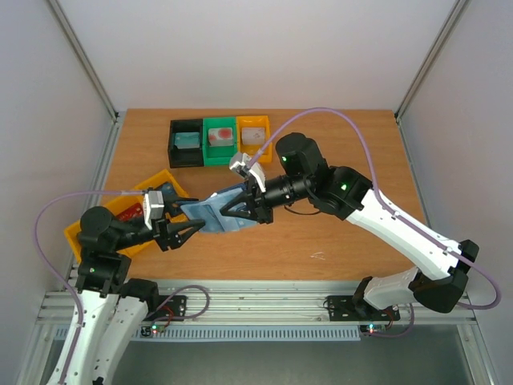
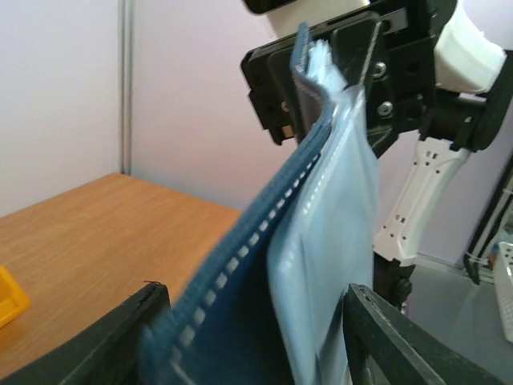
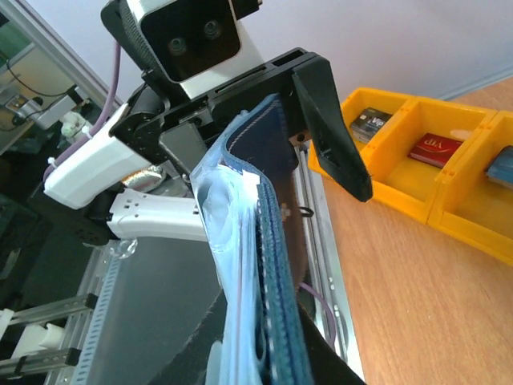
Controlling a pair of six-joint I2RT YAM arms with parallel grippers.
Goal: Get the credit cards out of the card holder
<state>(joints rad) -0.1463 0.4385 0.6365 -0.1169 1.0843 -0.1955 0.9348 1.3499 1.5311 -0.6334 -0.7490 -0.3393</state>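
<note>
The slate blue card holder (image 1: 215, 215) hangs in the air between both grippers, its pale shiny pocket pages (image 2: 329, 241) showing beside the stitched cover. My right gripper (image 1: 242, 208) is shut on its right end, seen in the right wrist view (image 3: 268, 353). My left gripper (image 1: 191, 230) is open with its fingers (image 2: 120, 337) on either side of the holder's left end (image 2: 240, 321), jaws wide and not pressing it. No card shows clearly inside the pockets. A red card (image 1: 132, 212) lies in the yellow bin (image 1: 84, 233).
Black (image 1: 185, 143), green (image 1: 219, 141) and orange (image 1: 254, 138) bins stand at the table's back, each with a card in it. The yellow bin's compartments (image 3: 449, 188) hold a dark, a red and a blue card. The table's near edge rail (image 1: 264, 293) lies below the arms.
</note>
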